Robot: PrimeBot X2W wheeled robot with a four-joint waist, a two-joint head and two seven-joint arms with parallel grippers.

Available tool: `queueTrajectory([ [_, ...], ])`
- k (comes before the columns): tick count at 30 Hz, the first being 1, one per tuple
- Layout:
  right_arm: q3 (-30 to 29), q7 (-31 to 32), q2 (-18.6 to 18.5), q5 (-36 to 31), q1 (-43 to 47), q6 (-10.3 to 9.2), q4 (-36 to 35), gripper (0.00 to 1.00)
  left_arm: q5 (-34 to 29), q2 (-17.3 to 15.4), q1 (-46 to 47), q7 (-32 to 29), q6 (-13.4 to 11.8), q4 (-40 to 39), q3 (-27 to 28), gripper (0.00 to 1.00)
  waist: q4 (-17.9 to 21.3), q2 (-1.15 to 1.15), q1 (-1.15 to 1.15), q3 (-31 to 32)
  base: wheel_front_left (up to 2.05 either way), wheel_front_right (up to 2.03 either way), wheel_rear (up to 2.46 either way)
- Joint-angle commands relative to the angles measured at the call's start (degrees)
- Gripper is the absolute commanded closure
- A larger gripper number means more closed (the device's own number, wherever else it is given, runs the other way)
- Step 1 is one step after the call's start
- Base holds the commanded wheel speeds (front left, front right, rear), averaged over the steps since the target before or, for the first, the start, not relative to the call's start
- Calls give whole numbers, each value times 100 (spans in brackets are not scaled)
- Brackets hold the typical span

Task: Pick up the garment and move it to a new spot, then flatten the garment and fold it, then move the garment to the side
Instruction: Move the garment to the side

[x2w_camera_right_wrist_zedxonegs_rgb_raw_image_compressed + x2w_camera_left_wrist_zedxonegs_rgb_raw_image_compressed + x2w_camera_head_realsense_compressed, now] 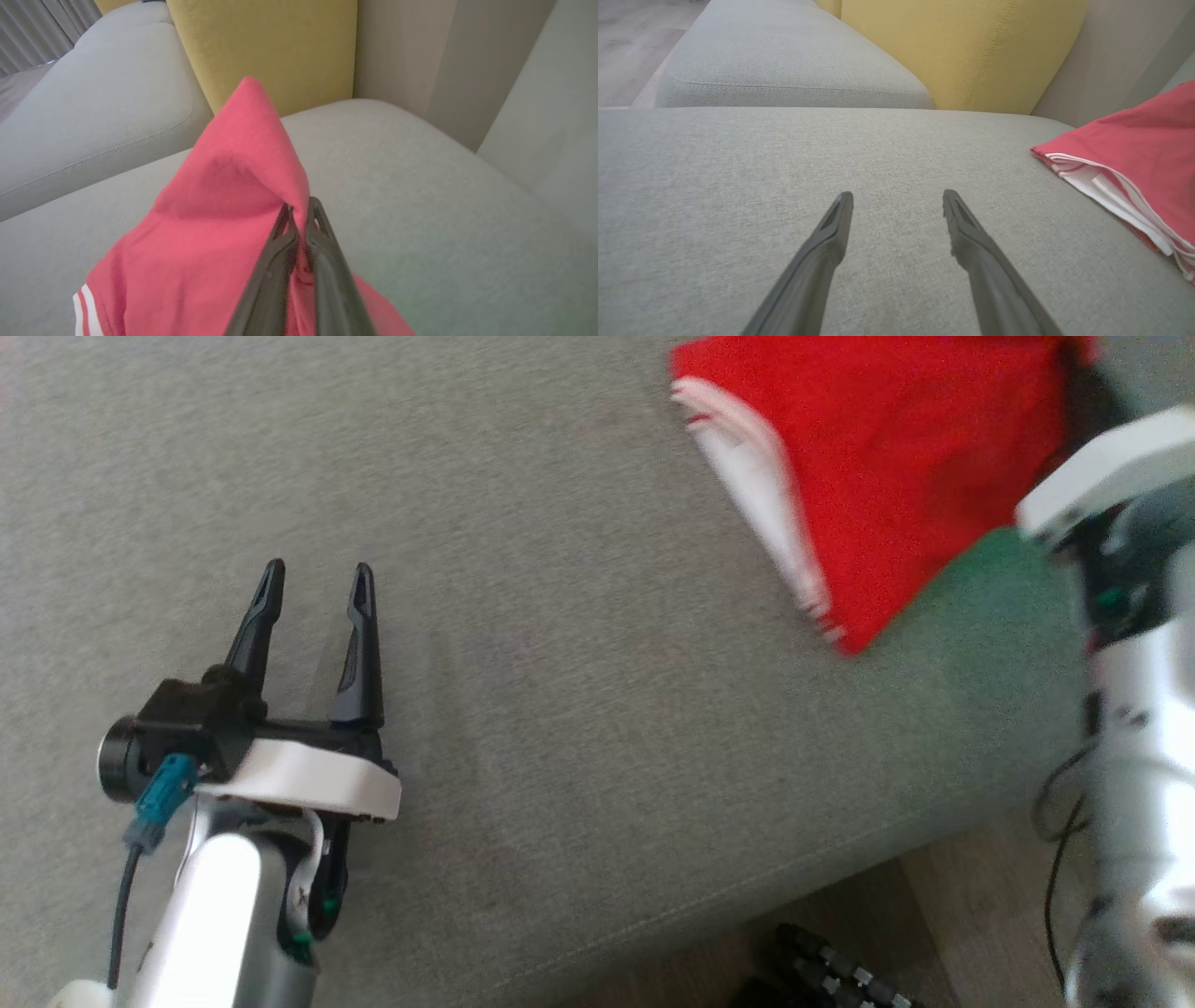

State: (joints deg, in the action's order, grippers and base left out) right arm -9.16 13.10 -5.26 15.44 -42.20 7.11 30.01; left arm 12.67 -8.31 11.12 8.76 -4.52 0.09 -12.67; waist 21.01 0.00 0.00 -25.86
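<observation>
I am looking over a broad grey woven-fabric sofa seat (579, 728) | a mustard-yellow upholstered back cushion (971, 51) is standing behind it | pale wood-plank floor (971, 915) is showing past its stitched front edge

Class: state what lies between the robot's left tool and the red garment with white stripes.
Only bare grey fabric sofa cushion lies between the left tool and the red white-striped cloth garment, clear in the head view.

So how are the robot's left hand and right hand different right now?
The left hand is open, fingers spread; the right hand is pinched shut. The left hand holds nothing above the grey sofa cushion; the right hand grips the red garment. Both have two long dark fingers.
</observation>
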Motion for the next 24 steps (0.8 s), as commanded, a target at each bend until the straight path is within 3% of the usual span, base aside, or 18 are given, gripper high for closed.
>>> queueTrajectory([
  [1,-154,-76,-228,-190,-404,37,-30,100,18,-44,177,61,-10,-222,139,0,-135,0,0,-34,0,0,0],
  [12,-1141,-85,-1025,-1329,-1357,37,866,100,43,-23,277,126,-27,-224,68,0,-521,0,0,-202,0,0,0],
  [24,-1214,-138,-1020,-1711,-1572,37,974,100,69,-45,334,162,-61,-248,43,0,-615,0,0,-292,0,0,0],
])
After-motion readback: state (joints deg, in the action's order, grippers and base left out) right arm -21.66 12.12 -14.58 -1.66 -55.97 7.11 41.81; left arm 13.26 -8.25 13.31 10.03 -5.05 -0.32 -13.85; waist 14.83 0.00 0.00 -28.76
